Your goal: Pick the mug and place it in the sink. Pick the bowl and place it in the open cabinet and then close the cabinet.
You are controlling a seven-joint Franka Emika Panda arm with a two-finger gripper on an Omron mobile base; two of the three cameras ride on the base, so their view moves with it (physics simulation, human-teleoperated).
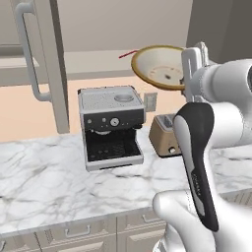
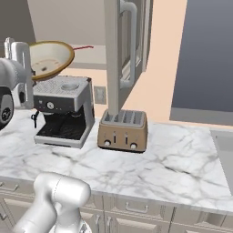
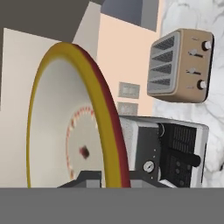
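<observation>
The claw [image 3: 103, 178] is closed on the rim of the bowl [image 1: 160, 66], holding it in the air, tilted so that the cream interior faces partly sideways. In the hand view the yellow and dark red rim passes between the two finger tips at the bottom of the frame. Directly below the claw and bowl stands the espresso machine [image 1: 110, 127] on the marble table [image 1: 54, 184]. The toaster [image 2: 123, 129] sits on the table just beside the espresso machine, further from the claw. The open cabinet door [image 1: 42, 61], with its long silver bar handle [image 1: 28, 56], hangs above the table on the far side of the espresso machine from the toaster. The sink [image 2: 225, 148] lies well apart from the claw, beyond the toaster
</observation>
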